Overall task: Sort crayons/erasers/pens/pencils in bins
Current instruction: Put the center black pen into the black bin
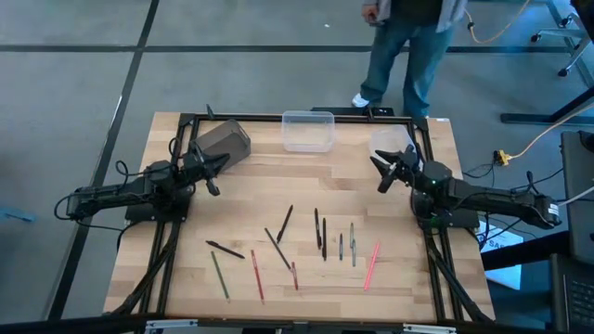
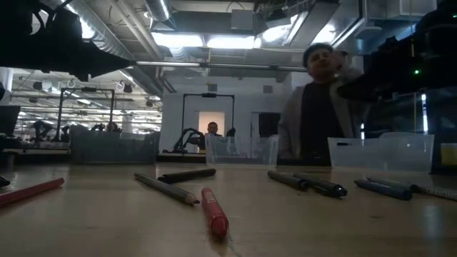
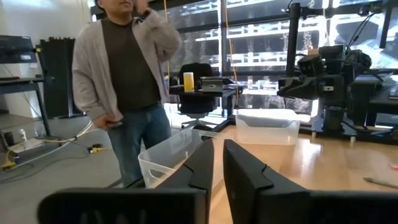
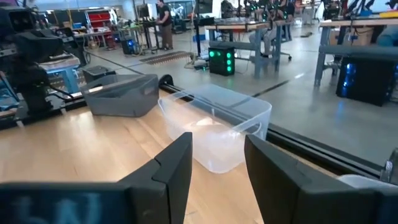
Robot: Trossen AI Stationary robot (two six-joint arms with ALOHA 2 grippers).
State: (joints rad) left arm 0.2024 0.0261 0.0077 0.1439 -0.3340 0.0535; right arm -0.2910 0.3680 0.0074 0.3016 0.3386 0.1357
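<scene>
About a dozen sticks lie flat on the near half of the wooden table: black ones (image 1: 285,223), a green one (image 1: 220,276), a red one (image 1: 257,275) and a pink one (image 1: 372,264). In the low view a red stick (image 2: 214,212) lies nearest. At the far edge stand a dark grey bin (image 1: 223,141), a clear bin (image 1: 308,130) and a whitish bin (image 1: 390,144). My left gripper (image 1: 215,172) hovers by the grey bin, its fingers (image 3: 202,165) a narrow gap apart. My right gripper (image 1: 385,172) is open and empty by the whitish bin.
A person (image 1: 408,46) stands just beyond the table's far edge, behind the clear and whitish bins, and also shows in the left wrist view (image 3: 127,74). A black frame (image 1: 278,118) runs around the table. Bare wood (image 1: 297,181) lies between the two grippers.
</scene>
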